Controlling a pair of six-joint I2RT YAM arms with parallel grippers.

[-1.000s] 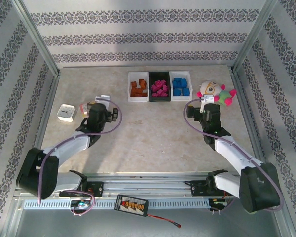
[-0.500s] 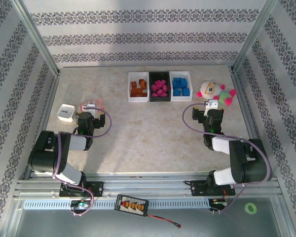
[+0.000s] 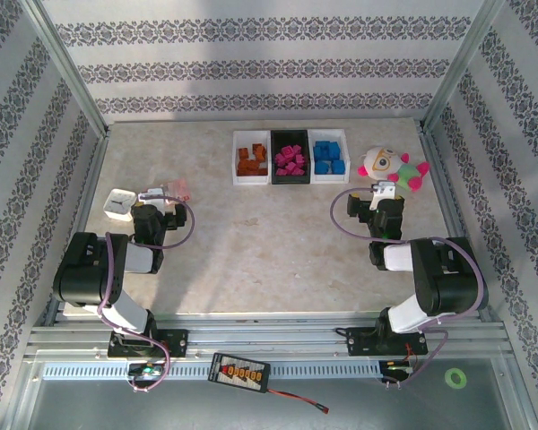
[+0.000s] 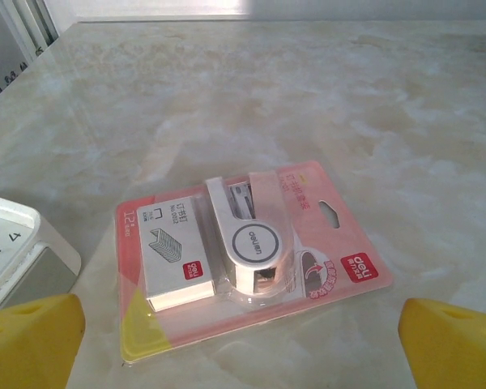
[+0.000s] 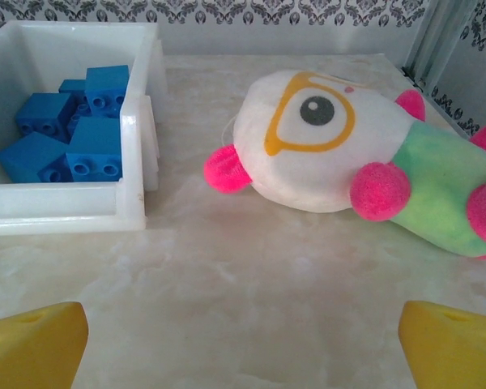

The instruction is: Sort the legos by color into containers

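Blue, magenta and brown legos (image 3: 290, 159) lie sorted in the containers (image 3: 251, 180), well ahead of both grippers. Within the last second the left gripper (image 4: 241, 348) and right gripper (image 5: 243, 348) have moved lower (jaws wide, holding nothing), so the sorting looks finished.

the middle of the table (image 3: 269, 246) is open surface up to the bins (image 3: 251, 181), which stand touching in a row at the far edge. a plush toy (image 5: 308, 142) lies near their right end, a narrow gap between. a packet (image 4: 340, 261) and white box (image 3: 119, 204) sit by the left edge.
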